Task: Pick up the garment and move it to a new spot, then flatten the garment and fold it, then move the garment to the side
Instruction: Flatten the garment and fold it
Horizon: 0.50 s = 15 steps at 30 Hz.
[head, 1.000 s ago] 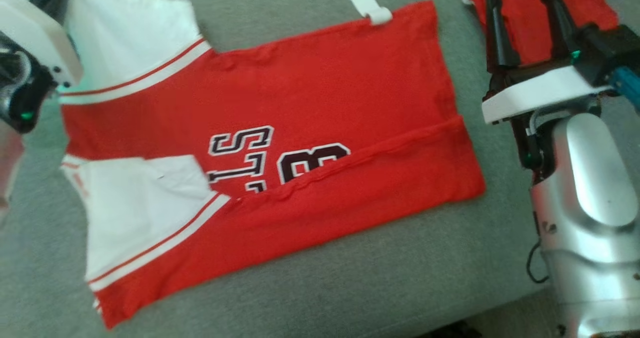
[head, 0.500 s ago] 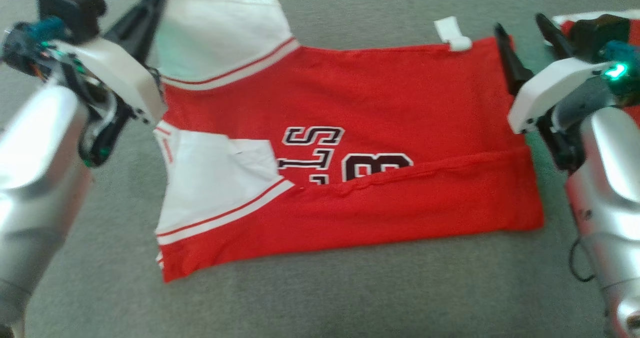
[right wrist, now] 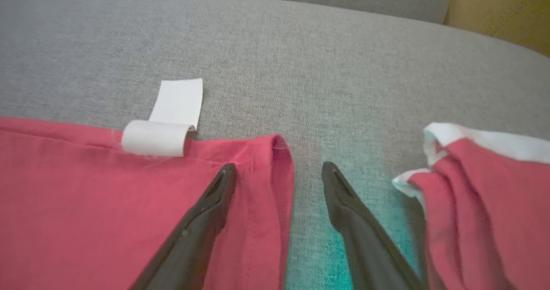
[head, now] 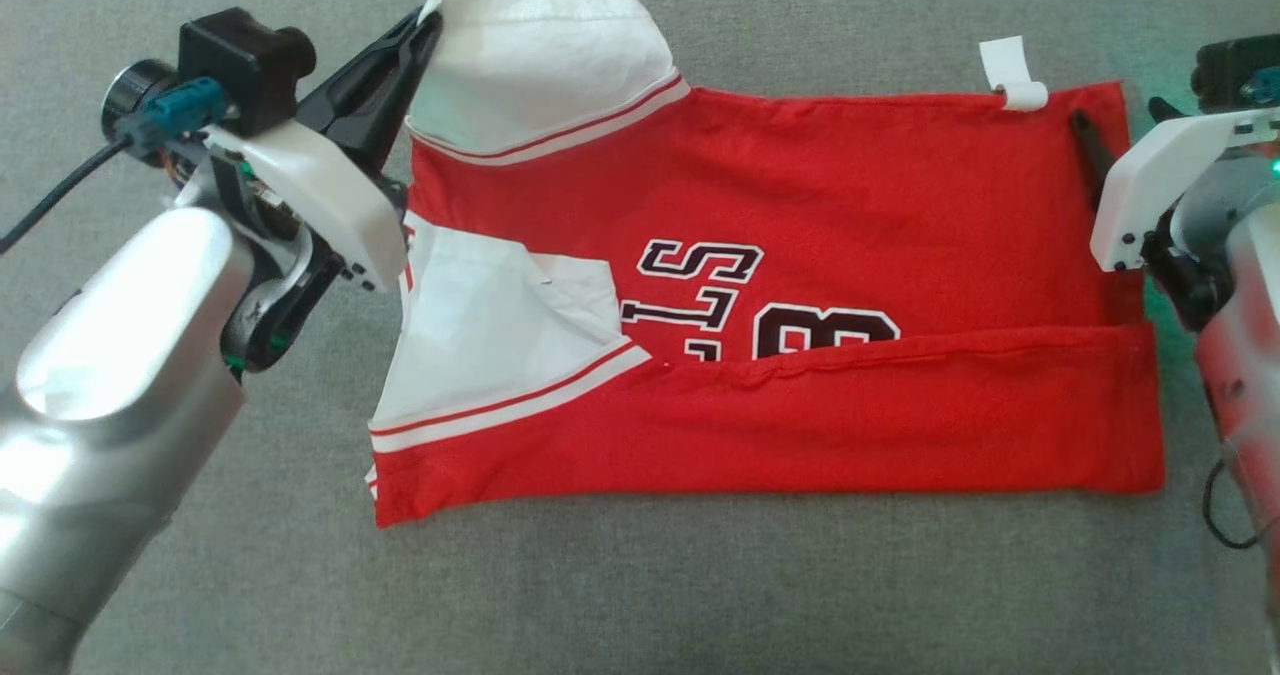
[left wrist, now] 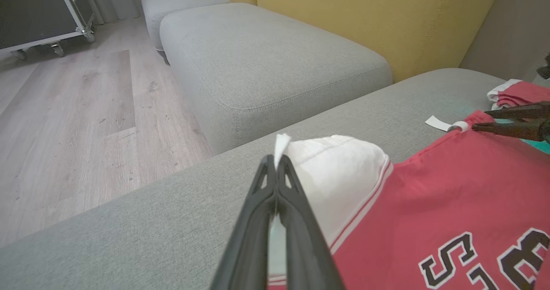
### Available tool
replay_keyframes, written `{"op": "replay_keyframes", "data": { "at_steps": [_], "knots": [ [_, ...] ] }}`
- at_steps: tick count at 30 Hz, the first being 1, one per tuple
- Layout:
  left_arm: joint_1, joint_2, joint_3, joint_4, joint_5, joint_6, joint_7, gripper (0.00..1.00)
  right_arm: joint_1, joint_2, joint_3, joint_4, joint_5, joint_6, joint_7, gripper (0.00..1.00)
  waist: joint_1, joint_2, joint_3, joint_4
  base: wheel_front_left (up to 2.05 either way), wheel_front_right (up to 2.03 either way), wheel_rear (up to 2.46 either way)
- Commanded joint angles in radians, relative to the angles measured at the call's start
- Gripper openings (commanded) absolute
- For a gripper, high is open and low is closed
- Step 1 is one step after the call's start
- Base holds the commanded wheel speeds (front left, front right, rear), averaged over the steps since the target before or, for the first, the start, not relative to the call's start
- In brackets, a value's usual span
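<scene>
A red garment (head: 800, 205) with white sleeves and black lettering lies spread on the grey cushion (head: 700, 585), its near edge folded up over the lettering. My left gripper (head: 425, 30) is shut on the far corner of the upper white sleeve (head: 540, 65); in the left wrist view a bit of white cloth sticks out past my left gripper (left wrist: 275, 161). My right gripper (head: 1120, 120) is open at the garment's far right corner, near the white label (head: 1012, 70). In the right wrist view my right gripper (right wrist: 278, 169) has one finger on the red hem (right wrist: 275, 187) and one on the bare cushion.
A second red and white garment (right wrist: 485, 187) lies bunched just right of my right gripper. Beyond the cushion stand another grey ottoman (left wrist: 266, 58), a yellow backrest (left wrist: 365, 15), wooden floor (left wrist: 86, 131) and a wheeled case (left wrist: 38, 15).
The head camera has swung, so the whole picture shifted right. My right gripper has come off the second garment to the spread garment's far right corner. The left stays on the sleeve.
</scene>
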Motion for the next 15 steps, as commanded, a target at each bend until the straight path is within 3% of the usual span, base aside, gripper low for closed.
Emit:
{"op": "replay_keyframes", "data": {
  "at_steps": [1, 10, 11, 12, 13, 15],
  "knots": [
    [-0.036, 0.044, 0.039, -0.035, 0.009, 0.006, 0.006, 0.0, -0.039, 0.0, 0.011, -0.005, -0.007, -0.001, -0.015, 1.0, -0.0001, 0.0, 0.008, 0.003, 0.0, 0.0, 0.0],
    [-0.047, 0.039, 0.029, -0.042, 0.011, 0.01, 0.016, 0.0, -0.087, 0.012, 0.039, 0.084, 0.002, -0.001, -0.053, 1.0, -0.0001, 0.0, 0.023, 0.016, 0.0, 0.0, 0.0],
    [-0.048, 0.038, 0.029, -0.037, 0.011, 0.01, 0.017, 0.0, -0.089, 0.014, 0.048, 0.094, 0.01, -0.001, -0.051, 0.75, -0.0001, 0.0, 0.022, 0.017, 0.0, 0.0, 0.0],
    [-0.049, 0.038, 0.029, -0.031, 0.01, 0.011, 0.017, 0.0, -0.092, 0.015, 0.057, 0.102, 0.017, -0.001, -0.051, 0.12, -0.0001, 0.0, 0.02, 0.017, 0.0, 0.0, 0.0],
    [-0.049, 0.039, 0.03, -0.024, 0.009, 0.011, 0.016, 0.0, -0.095, 0.016, 0.064, 0.106, 0.025, -0.001, -0.058, 0.0, -0.0001, 0.0, 0.017, 0.016, 0.0, 0.0, 0.0],
    [-0.049, 0.045, 0.033, -0.008, 0.008, 0.013, 0.012, 0.0, -0.106, 0.016, 0.071, 0.111, 0.043, -0.001, -0.081, 0.0, -0.0001, 0.0, 0.011, 0.009, 0.0, 0.0, 0.0]
  ]
}}
